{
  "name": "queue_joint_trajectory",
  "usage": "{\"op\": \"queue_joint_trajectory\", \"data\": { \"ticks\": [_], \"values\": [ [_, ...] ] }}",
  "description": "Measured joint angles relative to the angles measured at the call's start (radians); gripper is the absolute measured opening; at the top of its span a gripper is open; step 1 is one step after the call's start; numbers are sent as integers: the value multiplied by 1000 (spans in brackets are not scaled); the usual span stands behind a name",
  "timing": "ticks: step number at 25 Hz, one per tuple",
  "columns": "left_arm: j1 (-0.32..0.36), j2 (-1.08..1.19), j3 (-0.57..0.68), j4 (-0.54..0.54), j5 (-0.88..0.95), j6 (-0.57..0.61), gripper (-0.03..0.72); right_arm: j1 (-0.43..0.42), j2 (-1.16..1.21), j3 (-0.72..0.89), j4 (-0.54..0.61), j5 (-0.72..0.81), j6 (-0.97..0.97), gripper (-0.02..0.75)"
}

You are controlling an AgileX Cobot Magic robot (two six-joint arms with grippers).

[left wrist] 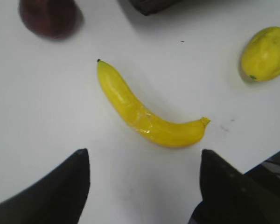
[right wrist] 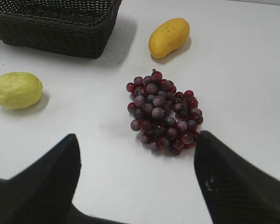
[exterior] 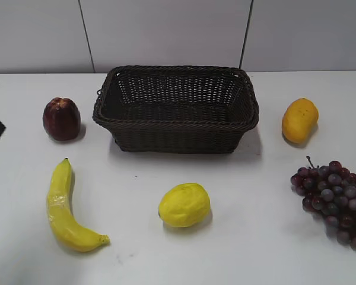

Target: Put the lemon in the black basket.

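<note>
Bright yellow bumpy lemon (exterior: pixel 184 205) on white bench (exterior: pixel 249 249), before dark woven wicker basket (exterior: pixel 175 108).
Left gripper (left wrist: pixel 144 179) and right gripper (right wrist: pixel 136 164): both spread wide, holding nothing.

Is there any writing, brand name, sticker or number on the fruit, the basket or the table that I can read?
None. No text, label or number shows on the lemon, the black basket, the banana, the mango, the grapes, the apple or the table.

1 lemon (exterior: pixel 184 205), 1 black basket (exterior: pixel 175 140), 1 banana (exterior: pixel 64 208), 1 apple (exterior: pixel 62 119), 1 mango (exterior: pixel 299 120), 1 grape bunch (exterior: pixel 334 200)
</note>
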Motion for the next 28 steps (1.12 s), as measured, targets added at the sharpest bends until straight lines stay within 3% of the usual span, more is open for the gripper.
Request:
{"op": "queue_joint_trajectory", "data": {
  "ticks": [8, 12, 20, 28],
  "values": [
    [-318, 222, -142, 73, 2, 6, 588, 0, 0, 0, 0, 0, 0, 571],
    [-421, 358, -251, 86, 46, 6, 589, 0, 0, 0, 0, 0, 0, 571],
    [-520, 612, -509, 214, 161, -88, 589, 0, -1, 0, 0, 0, 0, 571],
    [-606, 827, -643, 228, 161, -222, 626, 0, -1, 0, 0, 0, 0, 571]
  ]
}}
